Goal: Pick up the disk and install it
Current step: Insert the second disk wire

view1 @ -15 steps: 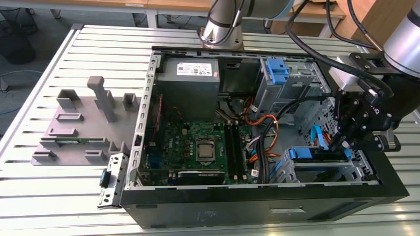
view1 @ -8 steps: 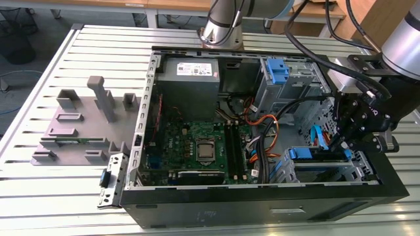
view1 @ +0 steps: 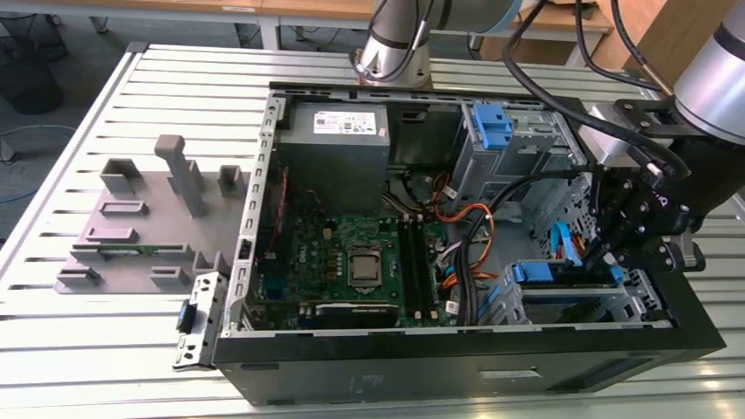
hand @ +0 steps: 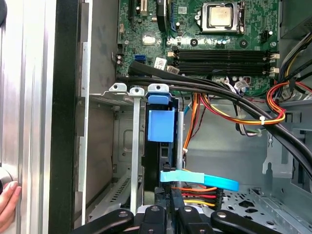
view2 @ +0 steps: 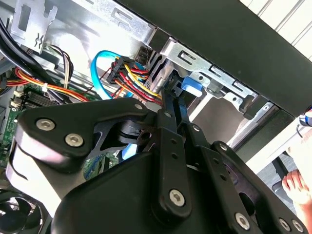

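Gripper [view1: 613,253] over disk [hand: 160,127], hand [view2: 298,187] nearby

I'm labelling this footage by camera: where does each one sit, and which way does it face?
Exterior view: off the arm, above, looking down into the open black computer case; black gripper at the metal drive cage.
First wrist view: on the arm, facing the cage and green motherboard.
Second wrist view: on the arm, past gripper linkage.
Both wrist views share the blue plastic tab.

Robotics lab, slatted aluminium bench [view1: 140,336], opened computer case [view1: 466,358], wooden desks behind
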{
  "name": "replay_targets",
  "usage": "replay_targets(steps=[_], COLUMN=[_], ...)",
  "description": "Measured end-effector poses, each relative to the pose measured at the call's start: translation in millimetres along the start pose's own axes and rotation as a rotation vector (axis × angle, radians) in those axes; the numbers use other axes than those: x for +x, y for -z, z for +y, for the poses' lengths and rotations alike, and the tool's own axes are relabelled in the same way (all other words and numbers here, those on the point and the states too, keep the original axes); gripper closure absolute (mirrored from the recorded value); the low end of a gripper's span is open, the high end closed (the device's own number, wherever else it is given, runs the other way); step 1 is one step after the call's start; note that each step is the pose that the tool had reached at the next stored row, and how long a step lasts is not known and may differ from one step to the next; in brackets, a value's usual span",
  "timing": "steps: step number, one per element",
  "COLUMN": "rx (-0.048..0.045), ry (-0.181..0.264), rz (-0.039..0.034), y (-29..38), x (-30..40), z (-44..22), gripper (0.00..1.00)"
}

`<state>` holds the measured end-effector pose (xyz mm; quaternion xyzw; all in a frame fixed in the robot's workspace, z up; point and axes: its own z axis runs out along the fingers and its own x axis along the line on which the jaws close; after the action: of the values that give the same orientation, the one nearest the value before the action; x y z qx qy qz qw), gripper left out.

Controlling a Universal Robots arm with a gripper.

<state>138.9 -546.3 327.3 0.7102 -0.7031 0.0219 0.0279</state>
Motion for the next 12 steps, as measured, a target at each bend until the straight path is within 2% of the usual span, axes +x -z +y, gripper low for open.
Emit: replay_targets(steps=[6, 7, 8, 12], rx=[-0.0001, -0.0001, -0.0001, 0.0], ry=[0.0, 0.0, 0.0, 0.0], rz=[-0.002, -0.0021, -0.0018, -0.0006], y=[-0.8, -1.1, -1.0, -0.5], x=[-0.2, -0.2, -0.1, -0.1], z=[0.1, 0.1, 0.1, 0.1], gripper=[0.84, 0.83, 0.76, 0.76])
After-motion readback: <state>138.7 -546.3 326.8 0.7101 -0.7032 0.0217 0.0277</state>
